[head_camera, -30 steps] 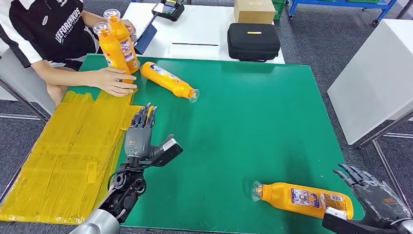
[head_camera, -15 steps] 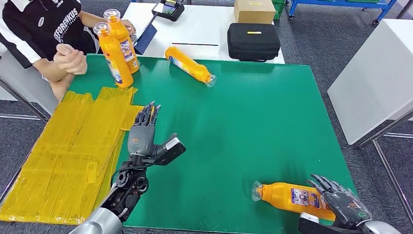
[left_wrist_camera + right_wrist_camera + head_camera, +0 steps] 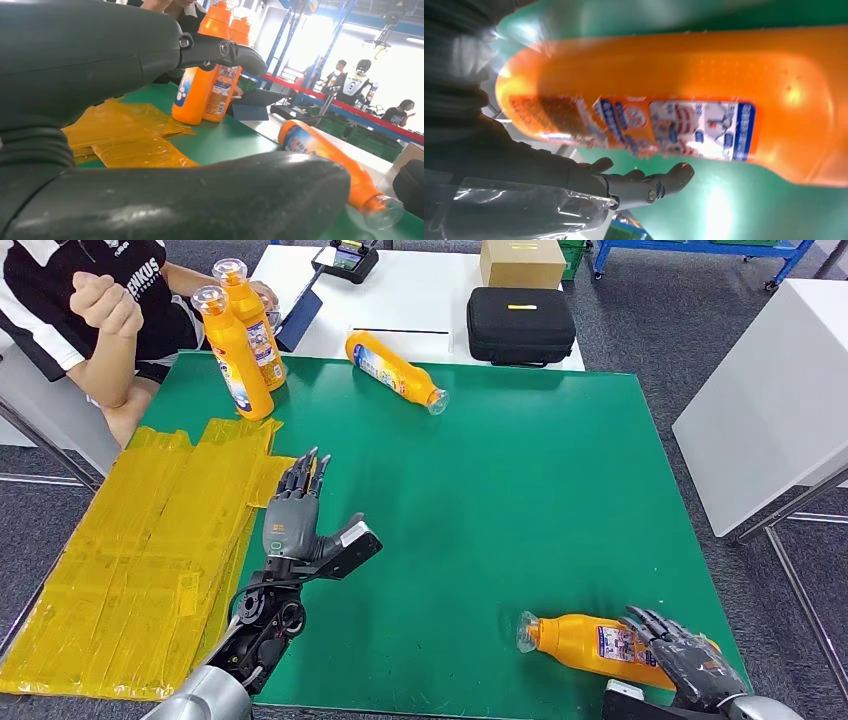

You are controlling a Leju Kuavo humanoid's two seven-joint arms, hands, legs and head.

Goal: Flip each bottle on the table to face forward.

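Two orange bottles (image 3: 232, 350) (image 3: 200, 85) stand upright at the green table's (image 3: 520, 500) far left corner. A third orange bottle (image 3: 395, 368) (image 3: 325, 160) lies on its side at the far edge, cap pointing right. A fourth bottle (image 3: 585, 644) (image 3: 684, 100) lies near the front right edge, cap to the left, label up. My right hand (image 3: 690, 668) (image 3: 644, 187) reaches over its base end with fingers stretched out, not closed around it. My left hand (image 3: 293, 522) (image 3: 75, 60) hovers open over the table's left part, fingers pointing away, holding nothing.
Crinkled yellow sheeting (image 3: 150, 540) covers the table's left side. A person (image 3: 80, 300) sits at the far left corner with a raised fist. Behind the table a white desk (image 3: 400, 300) carries a black case (image 3: 520, 325) and a cardboard box (image 3: 522, 262). A white table (image 3: 770, 390) stands to the right.
My right hand has slid left over the near bottle's base. The far lying bottle went from beside the person's hand to the far edge. The person's hand pulled back and rose.
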